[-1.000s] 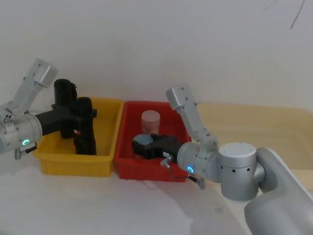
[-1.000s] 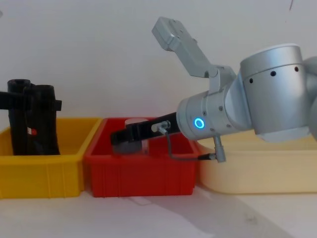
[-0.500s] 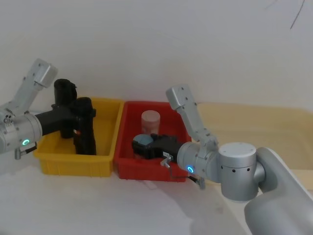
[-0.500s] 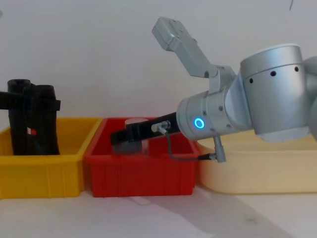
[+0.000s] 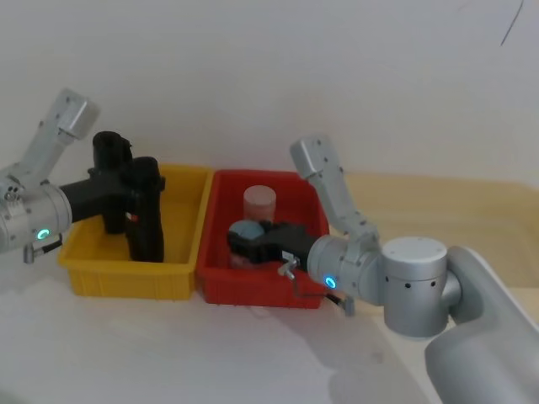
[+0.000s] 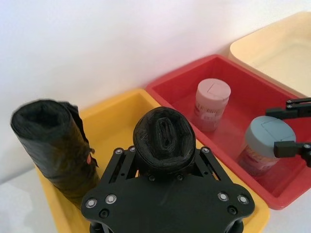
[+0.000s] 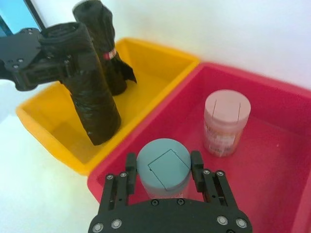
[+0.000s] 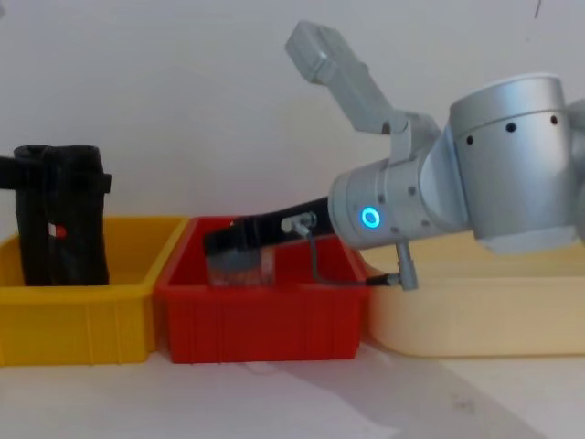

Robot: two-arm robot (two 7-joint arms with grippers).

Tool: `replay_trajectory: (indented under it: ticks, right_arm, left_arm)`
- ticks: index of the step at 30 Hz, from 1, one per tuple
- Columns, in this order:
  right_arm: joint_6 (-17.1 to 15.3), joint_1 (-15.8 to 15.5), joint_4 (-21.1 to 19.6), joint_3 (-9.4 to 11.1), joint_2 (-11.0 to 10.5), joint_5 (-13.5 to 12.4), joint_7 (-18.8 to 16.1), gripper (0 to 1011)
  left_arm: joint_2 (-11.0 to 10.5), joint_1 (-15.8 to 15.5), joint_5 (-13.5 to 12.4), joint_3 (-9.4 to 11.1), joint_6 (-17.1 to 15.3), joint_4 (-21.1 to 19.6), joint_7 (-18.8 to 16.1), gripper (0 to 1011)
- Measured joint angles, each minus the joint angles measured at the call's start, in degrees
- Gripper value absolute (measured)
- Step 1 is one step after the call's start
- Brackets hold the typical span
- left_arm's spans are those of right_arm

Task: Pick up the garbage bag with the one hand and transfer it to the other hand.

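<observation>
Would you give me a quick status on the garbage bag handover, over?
Left gripper shut on garbage bag, upright in yellow bin. Right gripper at blue-lidded jar in red bin. Second black roll close beside it.

In the left wrist view, the left gripper [image 6: 163,156] hides all of the garbage bag [image 6: 164,138] below its top end. From the chest, the yellow bin [image 8: 82,320] covers the feet of that bag and of the lumpy roll [image 8: 30,215] left of it. The small red mark [image 8: 57,230] between them could belong to either.
</observation>
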State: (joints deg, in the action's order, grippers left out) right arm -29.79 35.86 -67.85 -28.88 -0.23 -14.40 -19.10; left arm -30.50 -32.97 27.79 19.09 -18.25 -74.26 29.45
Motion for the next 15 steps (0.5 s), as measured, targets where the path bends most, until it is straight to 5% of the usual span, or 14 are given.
replay_trajectory:
  ticks: [15]
  right_arm:
    - [-0.01,-0.47,-9.52,3.90,-2.25,-3.52,-1.83,658]
  left_arm:
    - [-1.66,-3.46,-0.15,-0.45,-2.58,-7.60,-1.31,359]
